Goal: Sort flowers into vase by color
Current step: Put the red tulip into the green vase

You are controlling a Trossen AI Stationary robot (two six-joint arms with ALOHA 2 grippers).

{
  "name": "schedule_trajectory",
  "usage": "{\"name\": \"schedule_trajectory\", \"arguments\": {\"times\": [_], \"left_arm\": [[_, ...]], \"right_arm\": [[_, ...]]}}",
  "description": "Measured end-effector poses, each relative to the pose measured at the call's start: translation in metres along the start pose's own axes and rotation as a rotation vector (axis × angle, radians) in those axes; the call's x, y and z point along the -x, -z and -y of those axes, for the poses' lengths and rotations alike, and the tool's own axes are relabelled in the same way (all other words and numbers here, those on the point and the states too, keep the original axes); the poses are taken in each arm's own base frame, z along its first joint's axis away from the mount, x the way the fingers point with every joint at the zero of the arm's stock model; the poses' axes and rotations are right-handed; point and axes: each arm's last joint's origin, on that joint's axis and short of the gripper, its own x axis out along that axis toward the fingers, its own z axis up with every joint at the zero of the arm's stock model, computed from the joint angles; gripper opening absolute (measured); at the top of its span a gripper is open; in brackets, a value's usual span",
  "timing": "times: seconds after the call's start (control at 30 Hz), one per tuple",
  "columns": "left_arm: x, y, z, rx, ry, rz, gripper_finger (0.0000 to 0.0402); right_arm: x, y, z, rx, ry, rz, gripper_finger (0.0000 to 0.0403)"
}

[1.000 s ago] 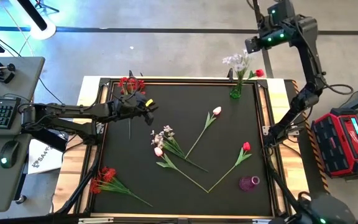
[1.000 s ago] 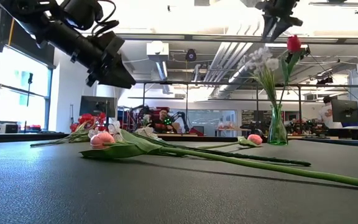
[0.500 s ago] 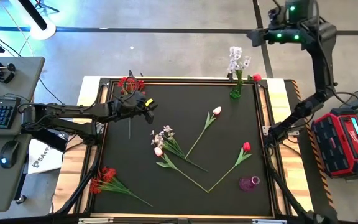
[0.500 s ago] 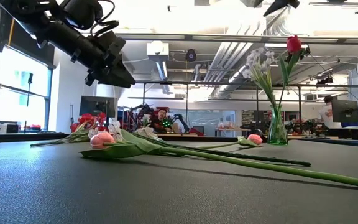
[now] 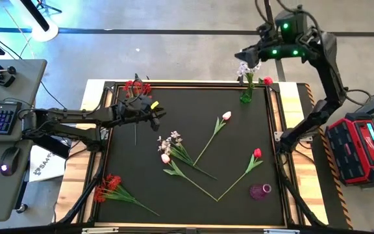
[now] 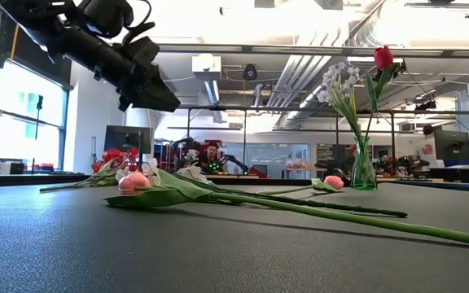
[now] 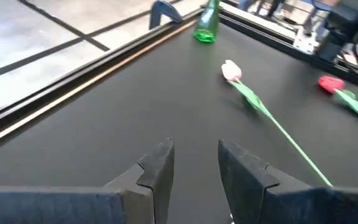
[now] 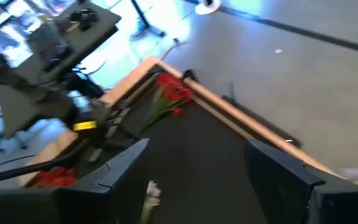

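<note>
- Now, at the far left of the black tabletop [image 5: 135,188], I see one bunch of red blossoms [image 5: 111,185] near the front edge, stem angled toward the middle.
- My left pincer [image 5: 156,116] hovers over the left part of the mat, a little inward of a second red bunch [image 5: 137,87] lying at the back left corner. In the left wrist view its two dark fingers [image 7: 157,171] stand a narrow gap apart with only bare mat between them; I see nothing held.
- Around the middle, a sprig of white-lavender blossoms [image 5: 170,141] lies touching a pale pink tulip [image 5: 165,158], their green stems crossing toward the front right.
- Just right of that, a pink tulip [image 5: 226,116] lies flat on its own, stem running down toward the centre.
- Further right, a red tulip [image 5: 257,153] lies flat, its stem slanting to the front.
- A small purple vase [image 5: 260,191] sits near the front right corner, apart from the flowers.
- At the back right edge, a green glass vase [image 5: 246,95] stands upright, holding a white-lavender sprig [image 6: 338,80] and a single red tulip [image 6: 384,57].
- My right pincer [image 5: 247,54] hangs high above that vase, over the back edge; the right wrist view shows its fingers [image 8: 120,171] spread wide and empty.
</note>
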Motion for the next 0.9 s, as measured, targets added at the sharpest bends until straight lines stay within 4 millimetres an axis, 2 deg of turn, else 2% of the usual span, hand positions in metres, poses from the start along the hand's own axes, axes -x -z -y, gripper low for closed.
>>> {"name": "schedule_trajectory", "arguments": {"times": [0.27, 0.4, 0.7, 0.9], "left_arm": [[0.000, -0.001, -0.001, -0.096, 0.071, -0.013, 0.0113], [0.000, 0.000, -0.001, -0.118, 0.102, -0.018, 0.0113], [0.000, 0.001, 0.001, -0.122, 0.150, -0.041, 0.0112], [0.000, 0.006, 0.000, -0.112, 0.142, -0.088, 0.0112]], "right_arm": [[-0.004, 0.016, -0.053, -0.066, -0.110, -0.006, 0.0243], [-0.007, 0.031, -0.076, -0.107, -0.145, -0.060, 0.0243], [-0.046, 0.093, -0.113, -0.265, -0.035, -0.348, 0.0243], [-0.077, 0.138, -0.122, -0.372, 0.103, -0.491, 0.0243]]}}
